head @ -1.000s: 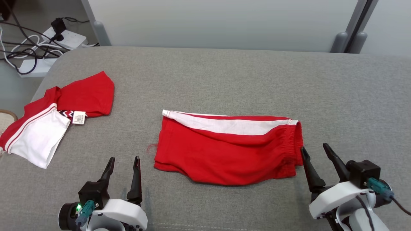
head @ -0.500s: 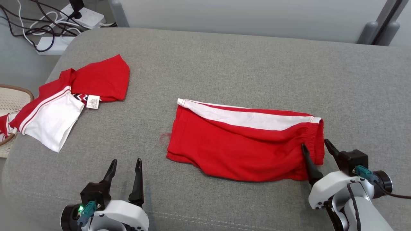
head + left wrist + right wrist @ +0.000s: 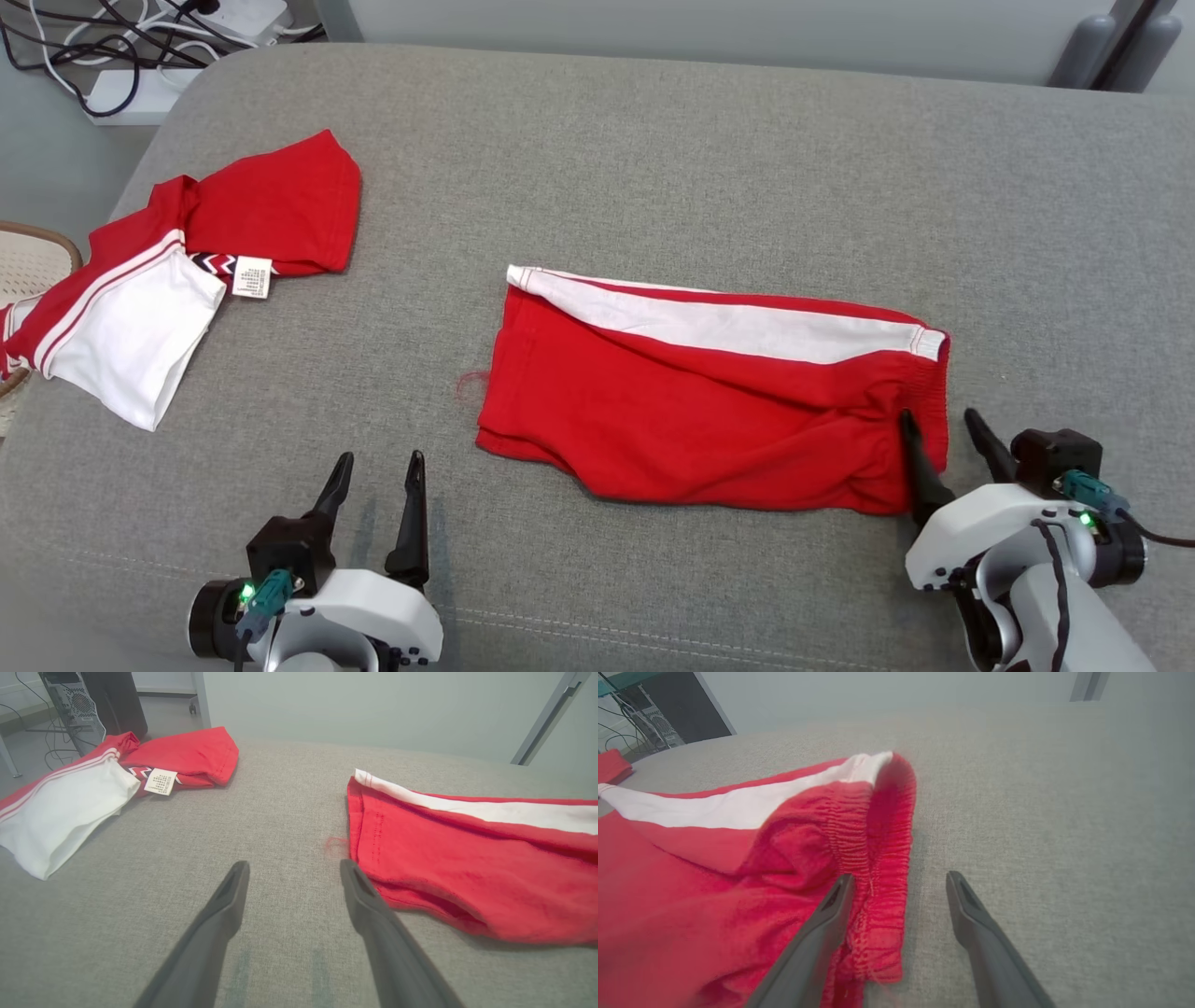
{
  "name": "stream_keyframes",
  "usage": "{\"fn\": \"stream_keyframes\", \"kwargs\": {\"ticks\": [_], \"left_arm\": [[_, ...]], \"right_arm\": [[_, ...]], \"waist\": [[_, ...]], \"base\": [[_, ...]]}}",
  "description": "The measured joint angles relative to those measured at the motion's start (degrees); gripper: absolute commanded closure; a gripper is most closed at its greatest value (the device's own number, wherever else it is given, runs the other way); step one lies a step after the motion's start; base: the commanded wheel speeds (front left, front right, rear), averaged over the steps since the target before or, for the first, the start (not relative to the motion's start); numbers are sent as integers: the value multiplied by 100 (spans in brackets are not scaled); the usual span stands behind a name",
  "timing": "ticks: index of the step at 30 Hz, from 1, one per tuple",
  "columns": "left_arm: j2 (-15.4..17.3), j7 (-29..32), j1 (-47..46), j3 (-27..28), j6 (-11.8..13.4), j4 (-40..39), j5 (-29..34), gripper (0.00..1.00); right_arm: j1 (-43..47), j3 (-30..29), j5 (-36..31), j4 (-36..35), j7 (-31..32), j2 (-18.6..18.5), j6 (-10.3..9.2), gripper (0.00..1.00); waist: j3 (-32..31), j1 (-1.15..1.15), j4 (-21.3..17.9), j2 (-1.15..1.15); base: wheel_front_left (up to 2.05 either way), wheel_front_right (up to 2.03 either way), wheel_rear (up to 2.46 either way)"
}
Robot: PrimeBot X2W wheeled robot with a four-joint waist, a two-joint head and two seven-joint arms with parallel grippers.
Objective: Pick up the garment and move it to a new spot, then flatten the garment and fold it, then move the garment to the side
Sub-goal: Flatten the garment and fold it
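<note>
Bright, even, diffuse light; no glare. Head view sharp. Thin soft shadow under near edge of shorts [image 3: 709, 420]; faint shadow streaks on cushion [image 3: 653, 140] beside left gripper [image 3: 383, 457]. Wrist views wide-angle: edges stretched, finger bases blurred. Right wrist view: near cloth at lower left soft, far background hazy.

Basket [image 3: 28, 271] is cropped by the left edge.
</note>
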Motion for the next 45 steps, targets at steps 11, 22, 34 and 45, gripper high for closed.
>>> {"fn": "stream_keyframes", "kwargs": {"ticks": [11, 22, 34, 45], "left_arm": [[-3, 0, -164, -4, 0, 24, -4, 0], [-5, 0, -168, -138, 0, 59, -14, 0], [-4, 0, -168, -202, 0, 93, -110, 0], [-3, 0, -168, -188, -51, 103, -115, 0]], "right_arm": [[-336, 820, 1448, 449, 9, 21, -1, 0], [-631, 1207, 2273, 642, 249, -90, -1, 0], [-836, 1541, 2579, 859, 361, -191, -1, 100], [-723, 1338, 3028, 843, 227, -753, 8, 100]], "waist": [[174, 0, 64, 0], [243, 0, 207, 0], [226, 0, 210, 0], [114, 0, -20, 0]], "base": [[0, 0, 0], [0, 0, 0], [0, 0, 0], [0, 0, 0]]}}
